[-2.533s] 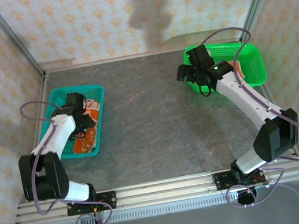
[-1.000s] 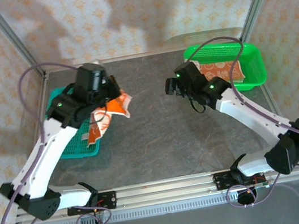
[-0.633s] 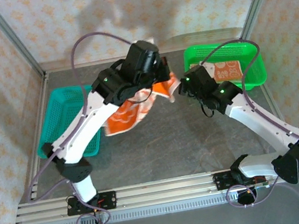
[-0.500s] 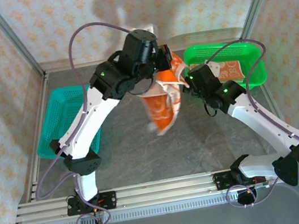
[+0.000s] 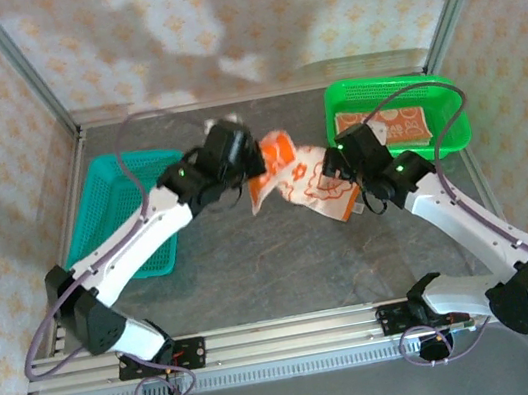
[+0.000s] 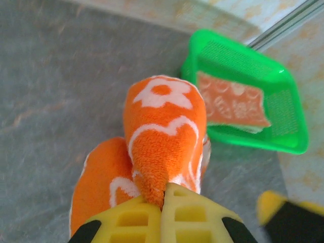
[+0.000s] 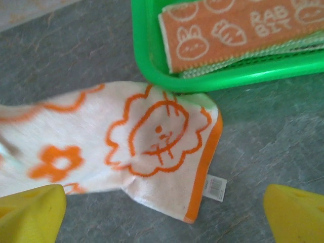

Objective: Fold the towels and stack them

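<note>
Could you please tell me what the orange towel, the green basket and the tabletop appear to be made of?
Orange towel: looks like soft terry cloth, fuzzy looped pile, matte. Green basket: apparently moulded plastic mesh, slightly glossy rim. Tabletop: grey, veined like stone; possibly laminate.

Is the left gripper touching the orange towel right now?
Touching. In the left wrist view, the left gripper is shut on a fold of the orange towel, and the cloth bulges straight out of the pinch.
</note>
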